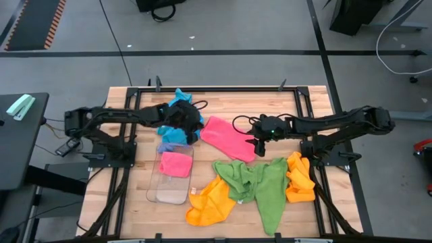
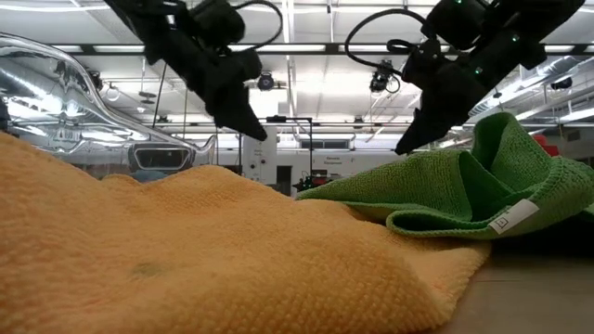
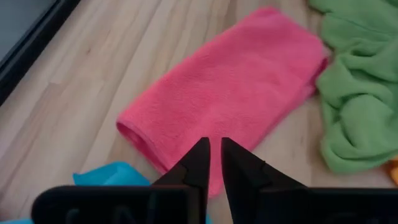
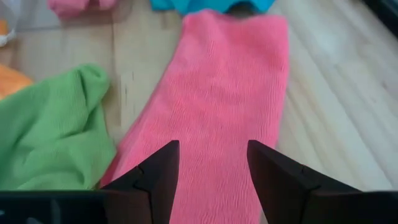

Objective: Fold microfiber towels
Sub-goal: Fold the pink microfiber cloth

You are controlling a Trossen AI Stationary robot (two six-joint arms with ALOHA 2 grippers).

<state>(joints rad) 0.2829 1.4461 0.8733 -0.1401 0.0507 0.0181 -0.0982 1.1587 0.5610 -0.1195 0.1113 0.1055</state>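
Observation:
A pink towel [image 1: 226, 138] lies folded into a long strip flat on the table's middle [image 3: 230, 87] [image 4: 224, 93]. My left gripper [image 1: 196, 131] [image 3: 213, 146] hovers over its left end, fingertips only a narrow slit apart, nothing between them. My right gripper [image 1: 258, 143] [image 4: 213, 149] hovers open over the strip's right end, clear of it. In the low view both grippers [image 2: 252, 128] [image 2: 408, 144] hang in the air. A sky blue towel [image 1: 177, 101] lies bunched under my left arm. A second pink towel [image 1: 175, 164] rests folded in the clear tray [image 1: 169, 194].
A crumpled green towel lies at the near middle. An orange towel [image 1: 209, 206] [image 2: 186, 250] lies to its left and another [image 1: 300, 179] to its right. Bare wood shows along the far edge and right of the pink strip.

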